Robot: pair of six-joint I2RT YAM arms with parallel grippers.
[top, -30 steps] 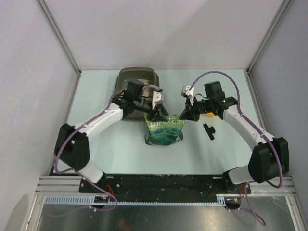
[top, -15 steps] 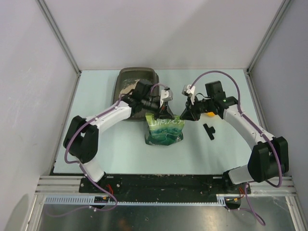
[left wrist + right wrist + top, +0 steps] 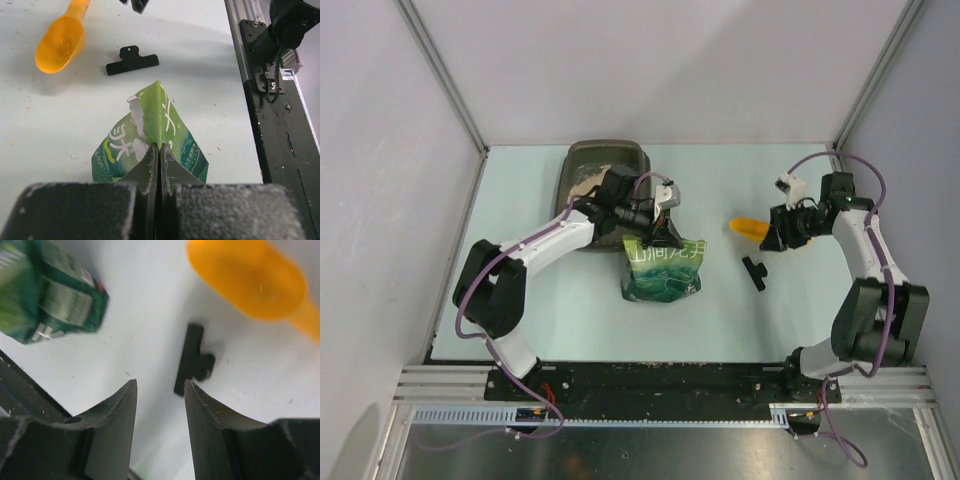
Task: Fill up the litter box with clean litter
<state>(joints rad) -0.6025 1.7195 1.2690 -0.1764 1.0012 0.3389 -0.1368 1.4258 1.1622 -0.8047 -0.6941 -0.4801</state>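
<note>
Where the left arm (image 3: 548,243) stands: elbow folded at the left side of the desk (image 3: 580,325), forearm slanting out over the near end of the litter box (image 3: 610,148), wrist turned toward the middle.
Left tool (image 3: 656,234): fingers pressed fully together on the pinched top fold of the green pouch (image 3: 663,272), whose base rests on the desk beneath the tool.
Right arm (image 3: 865,258): elbow raised near the desk's right edge, forearm running up along that side, wrist bent inward.
Right tool (image 3: 775,236): fingers roughly half apart with nothing between them. The orange scoop (image 3: 748,229) lies just off its tips and the black clip (image 3: 754,271) lies on the desk below and ahead.
Litter box: behind the left tool, partly under that arm's wrist, at the desk's far edge.
Clean litter (image 3: 590,180): a pale patch inside the box, behind the left tool.
Edges: the black rail (image 3: 650,378) along the desk's near side runs down the left tool's right flank in its own view. The right arm sits close to the right wall.
Open room: bare desk lies between the two tools, around the scoop and clip. A further bare strip lies on the pouch's near side.
Writing: pale characters cross the pouch's green face and are creased but partly readable.
</note>
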